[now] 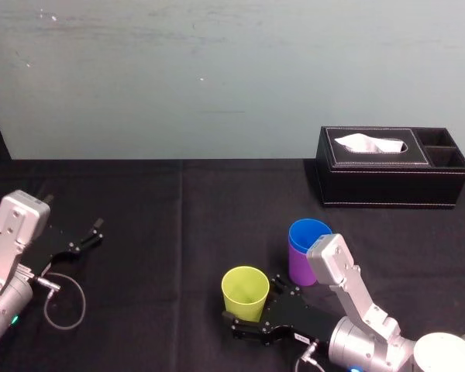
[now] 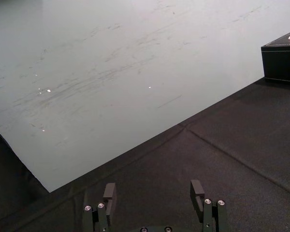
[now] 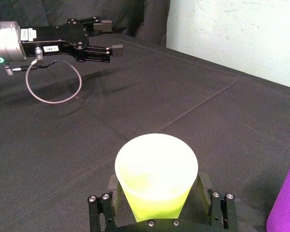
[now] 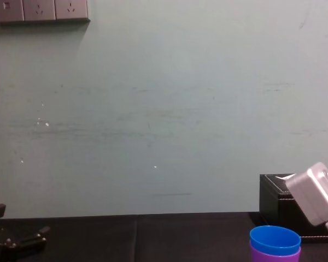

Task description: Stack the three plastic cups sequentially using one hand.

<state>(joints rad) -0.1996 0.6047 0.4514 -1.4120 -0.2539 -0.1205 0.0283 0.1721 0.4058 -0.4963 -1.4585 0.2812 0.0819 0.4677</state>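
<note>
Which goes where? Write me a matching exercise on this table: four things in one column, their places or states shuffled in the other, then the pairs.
Things:
1. blue cup
2. yellow-green cup
3. left hand
4. tissue box

Places or states:
a. open, at the table's left side
b. at the table's back right
c. nested inside the purple cup
d. at the right hand, near the table's front

Pairs: 1-c, 2-d, 3-a, 4-b

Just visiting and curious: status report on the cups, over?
Right gripper open around yellow-green cup. Left gripper open, parked far left. Blue cup nested in purple cup. Tissue box back right, out of the way.
</note>
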